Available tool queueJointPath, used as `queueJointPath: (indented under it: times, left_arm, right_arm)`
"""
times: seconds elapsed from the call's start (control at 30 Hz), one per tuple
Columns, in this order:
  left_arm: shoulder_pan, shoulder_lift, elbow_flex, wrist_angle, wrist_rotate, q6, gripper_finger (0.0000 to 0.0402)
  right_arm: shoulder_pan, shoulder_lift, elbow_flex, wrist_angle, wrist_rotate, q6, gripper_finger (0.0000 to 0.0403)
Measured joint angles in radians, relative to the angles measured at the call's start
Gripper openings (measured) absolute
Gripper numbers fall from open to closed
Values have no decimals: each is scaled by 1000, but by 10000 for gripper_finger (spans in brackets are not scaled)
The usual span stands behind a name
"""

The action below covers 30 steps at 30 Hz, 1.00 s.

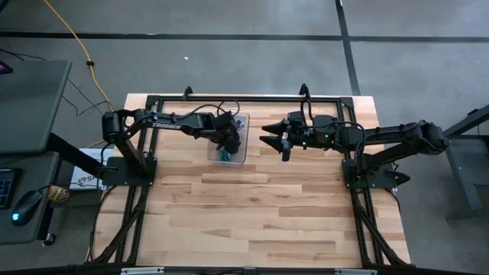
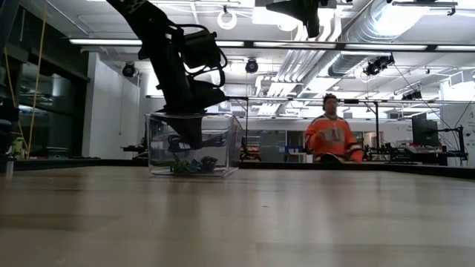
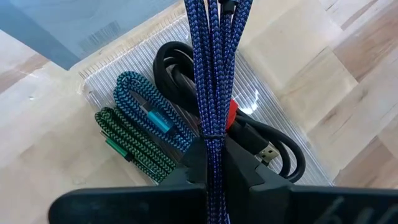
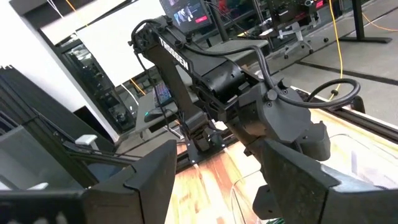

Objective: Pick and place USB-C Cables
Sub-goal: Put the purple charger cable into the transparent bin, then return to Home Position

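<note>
On the wooden desk (image 1: 260,214) stands a clear box (image 2: 230,144). The left gripper (image 3: 214,158) hangs inside it, jaws clenched on the purple cable (image 3: 214,68), which runs straight out between them. Below lie the red-and-black cable (image 3: 249,134), teal cable (image 3: 149,109) and green cable (image 3: 127,140) (all on the box floor). The right gripper (image 1: 269,137) waits beside the box, jaws released.

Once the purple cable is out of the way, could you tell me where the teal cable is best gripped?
Probably across its middle, from straight above. The teal cable lies flat in the clear box as a long narrow folded bundle, with the green cable close along one side and the black cable on the other. Jaws should close across its narrow width. The left gripper is shut on the purple cable.
</note>
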State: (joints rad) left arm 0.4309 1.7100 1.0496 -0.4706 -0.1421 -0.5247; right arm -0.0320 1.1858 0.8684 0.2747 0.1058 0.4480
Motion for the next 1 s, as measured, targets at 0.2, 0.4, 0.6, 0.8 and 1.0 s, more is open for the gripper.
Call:
queueJointPath:
  times: [0.2,0.4,0.6,0.8,1.0]
  left_arm:
    - [0,0,0,-1,0,4,1]
    - [0,0,0,-1,-8,4,23]
    - [0,0,0,5,-9,5,57]
    - [0,0,0,10,-39,-2,88]
    - [0,0,0,23,-50,-4,126]
  right_arm:
    - [0,0,0,0,0,0,226]
    - [0,0,0,0,0,0,226]
    - [0,0,0,0,0,0,226]
    - [0,0,0,0,0,0,226]
    - [0,0,0,0,0,0,226]
